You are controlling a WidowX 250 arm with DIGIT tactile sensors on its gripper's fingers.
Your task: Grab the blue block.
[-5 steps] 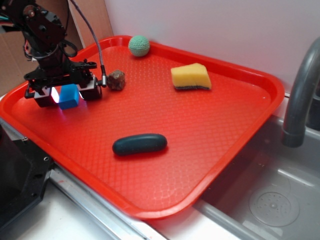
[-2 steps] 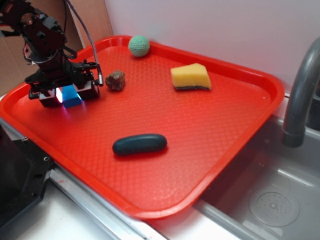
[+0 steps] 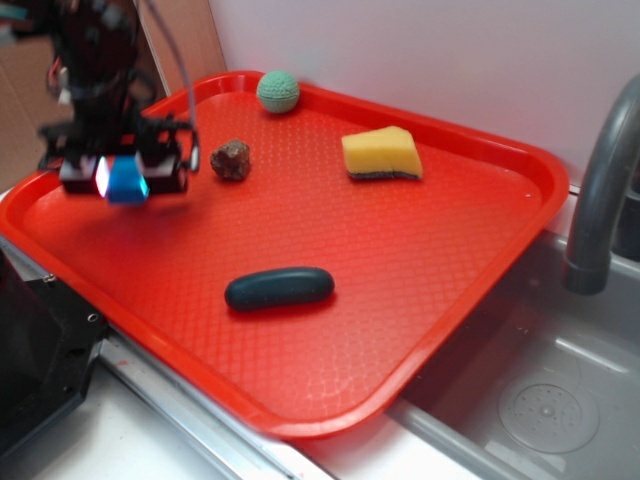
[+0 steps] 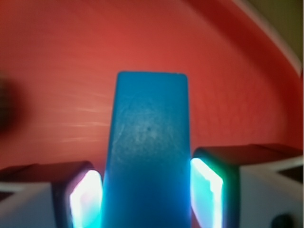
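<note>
Wrist view is showing the black gripper (image 4: 147, 190) clamping the small bright blue rectangular block (image 4: 148, 147), a glowing pad (image 4: 206, 190) pressing each flank. In the exterior view the gripper (image 3: 122, 178) is carrying the block (image 3: 127, 180) above the red plastic tray (image 3: 420, 300) at the far left corner, higher than a second ago, when the block was sitting on the tray floor. The grab seems done. The raised left rim is lying just beside the hand, the brown rock (image 3: 231, 159) near on the right. Open tray is stretching toward the dark teal pill-shaped object (image 3: 279, 288), well apart.
</note>
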